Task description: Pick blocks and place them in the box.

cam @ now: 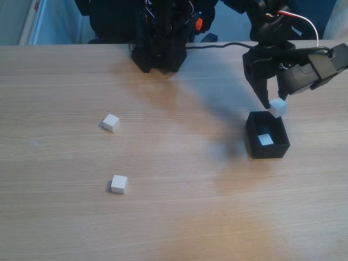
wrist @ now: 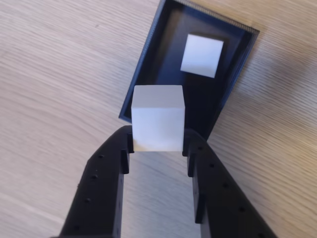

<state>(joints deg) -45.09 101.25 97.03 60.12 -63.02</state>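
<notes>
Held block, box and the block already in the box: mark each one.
Held block [wrist: 157,119], wrist view, its front face.
Box [cam: 270,150], fixed view, its near outer wall.
Block in the box [wrist: 201,55], wrist view, its top face.

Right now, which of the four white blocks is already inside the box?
The block lying flat on the floor of the black box. Another is held by the end effector above the box; two rest on the table at left.
</notes>
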